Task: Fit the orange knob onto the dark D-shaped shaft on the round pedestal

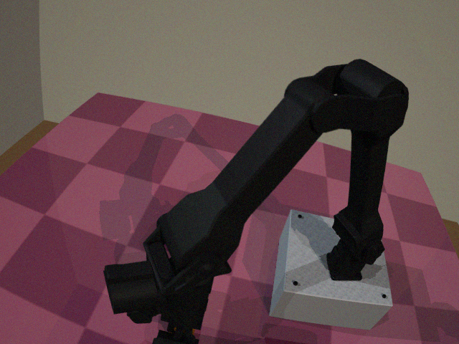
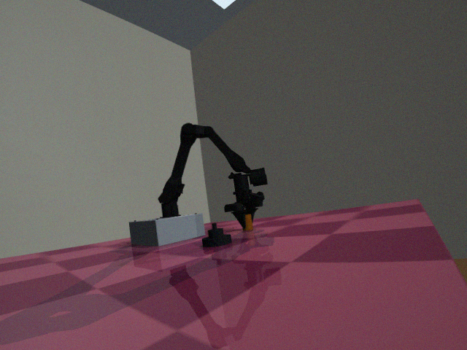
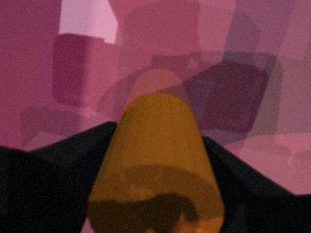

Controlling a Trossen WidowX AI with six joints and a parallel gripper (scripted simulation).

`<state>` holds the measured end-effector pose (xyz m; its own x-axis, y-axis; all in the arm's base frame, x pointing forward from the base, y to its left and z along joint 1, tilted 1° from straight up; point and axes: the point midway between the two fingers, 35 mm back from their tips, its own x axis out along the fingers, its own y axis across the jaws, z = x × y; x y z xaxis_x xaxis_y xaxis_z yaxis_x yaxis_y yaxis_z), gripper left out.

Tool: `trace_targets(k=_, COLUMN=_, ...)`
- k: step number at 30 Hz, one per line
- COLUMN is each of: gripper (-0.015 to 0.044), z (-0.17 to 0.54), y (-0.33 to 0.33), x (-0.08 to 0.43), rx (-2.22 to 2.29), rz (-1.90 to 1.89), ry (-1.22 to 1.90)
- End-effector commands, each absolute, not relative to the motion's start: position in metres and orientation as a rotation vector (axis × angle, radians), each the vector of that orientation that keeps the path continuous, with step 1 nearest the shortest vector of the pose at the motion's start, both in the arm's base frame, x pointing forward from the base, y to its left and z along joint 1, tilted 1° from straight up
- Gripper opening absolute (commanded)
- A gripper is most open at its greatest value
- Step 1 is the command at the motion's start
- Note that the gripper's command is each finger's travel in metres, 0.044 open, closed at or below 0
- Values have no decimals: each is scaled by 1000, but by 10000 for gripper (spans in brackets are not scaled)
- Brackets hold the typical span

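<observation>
The orange knob (image 2: 248, 222) (image 3: 157, 146) stands upright on the table, its lower end meeting its reflection. My gripper (image 2: 246, 227) (image 3: 157, 137) points down and is shut on the knob, one dark finger on each side. In the wrist view the near end of the knob is partly cut off and shaded, so the hole's flat side cannot be made out. The dark round pedestal (image 2: 216, 241) stands left of the knob in the exterior view, with its bare shaft (image 2: 214, 226) pointing up. In the top view only slivers of orange show, and the pedestal is not seen.
The arm is mounted on a pale box (image 1: 330, 312) (image 2: 181, 230), which stands behind and left of the pedestal in the exterior view. The glossy pink checkered table (image 1: 67, 185) (image 2: 339, 301) carries reflections and shadows of the arm.
</observation>
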<state>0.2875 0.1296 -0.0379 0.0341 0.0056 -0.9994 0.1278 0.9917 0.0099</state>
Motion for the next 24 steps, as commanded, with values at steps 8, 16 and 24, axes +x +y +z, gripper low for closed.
trace_targets(k=8, gripper=0, z=30, y=129, x=291, rx=104, rz=-89, ry=1535)
trace_targets(k=16, gripper=0, z=96, y=122, x=280, rx=104, rz=-90, ry=1535)
trace_targets(k=24, gripper=0, z=102, y=121, x=279, rx=104, rz=-90, ry=1535)
